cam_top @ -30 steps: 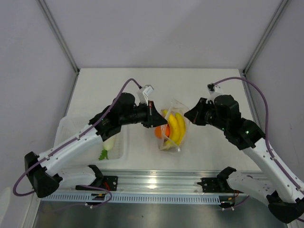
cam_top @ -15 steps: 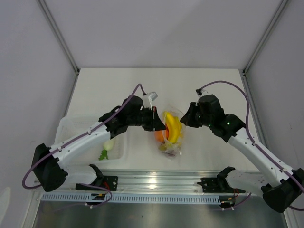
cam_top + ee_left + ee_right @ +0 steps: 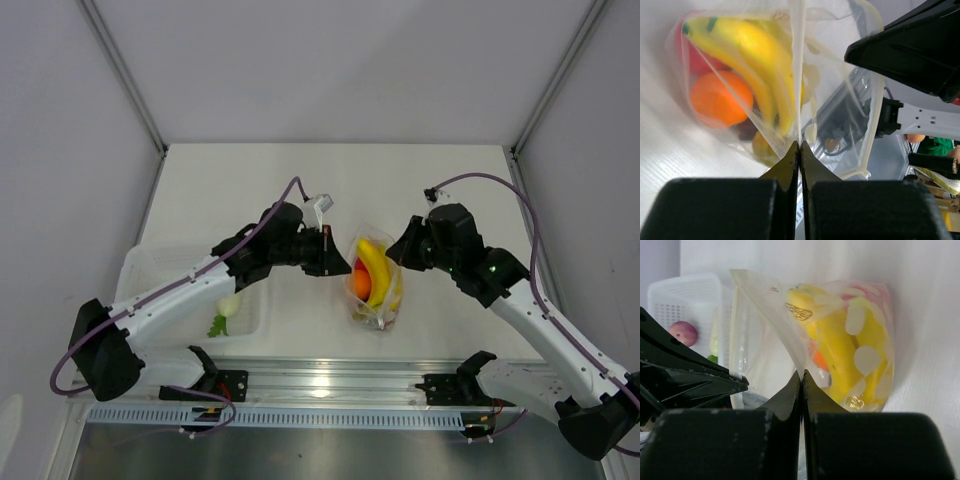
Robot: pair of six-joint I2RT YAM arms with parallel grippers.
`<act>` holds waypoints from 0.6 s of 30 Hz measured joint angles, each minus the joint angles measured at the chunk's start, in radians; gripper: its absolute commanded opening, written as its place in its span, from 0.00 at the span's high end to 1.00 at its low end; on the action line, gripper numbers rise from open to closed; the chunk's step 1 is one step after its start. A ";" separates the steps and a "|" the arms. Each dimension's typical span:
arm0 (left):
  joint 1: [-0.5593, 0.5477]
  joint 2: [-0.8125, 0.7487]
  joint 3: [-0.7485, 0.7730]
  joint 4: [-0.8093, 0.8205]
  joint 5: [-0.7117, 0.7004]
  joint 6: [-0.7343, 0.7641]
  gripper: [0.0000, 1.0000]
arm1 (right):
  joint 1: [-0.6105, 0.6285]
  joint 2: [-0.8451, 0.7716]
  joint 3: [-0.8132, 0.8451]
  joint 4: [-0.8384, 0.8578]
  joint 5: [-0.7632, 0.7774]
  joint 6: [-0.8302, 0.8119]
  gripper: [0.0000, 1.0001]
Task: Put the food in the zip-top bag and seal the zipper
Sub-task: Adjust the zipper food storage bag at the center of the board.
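**Left gripper** (image 3: 799, 150): fingers clenched, tips meeting on a thin edge of the zip-top bag (image 3: 840, 115). The clamped film is seen running straight out from the tips as a pale strip, which is taken to be the zipper (image 3: 798, 60).

**Right gripper** (image 3: 801, 377): likewise clenched, with a fold of the bag's clear wall pinched between the tips.

**Bag position:** the bag is held between the two grippers, directly ahead of both sets of fingertips. The top view shows its body hanging from the fingertips towards the arm bases. The grippers face each other, near but apart, with the bag's upper edge stretched between them. A second rim of the mouth is seen curving away from the left fingertips towards the right gripper. Whether the zipper is pressed shut at any point cannot be told. Whether the bag's lower end rests on the table (image 3: 450, 180) cannot be told either.

**Contents, left wrist view:**
- The banana (image 3: 755, 47) is noted inside the bag, just beyond the left fingertips and to one side of the strip.
- The orange one (image 3: 720, 97) lies against the banana, nearer the fingers.
- The red apple (image 3: 690, 57) is seen only in part, behind the banana.

**Outside the bag:**
- The tray (image 3: 140, 265) lies behind the left gripper, under that arm's forearm, well apart from the bag.
- The white radish (image 3: 228, 303) is seen in the tray.
- In the right wrist view a purplish round one (image 3: 682, 333) is seen inside the tray, beyond the left gripper and far from the right fingertips.
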 measured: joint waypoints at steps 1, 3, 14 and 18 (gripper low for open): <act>0.000 0.009 -0.010 -0.003 0.000 -0.003 0.99 | -0.002 0.008 -0.009 -0.002 0.000 0.000 1.00; 0.000 0.013 -0.019 -0.013 -0.002 -0.004 1.00 | -0.004 0.014 -0.018 -0.002 0.001 0.000 1.00; 0.022 -0.085 0.042 -0.110 -0.065 0.060 0.00 | -0.005 0.007 -0.014 0.001 0.000 -0.005 1.00; 0.043 -0.201 0.049 -0.158 -0.137 0.093 0.01 | -0.006 0.007 -0.014 0.001 -0.001 -0.011 1.00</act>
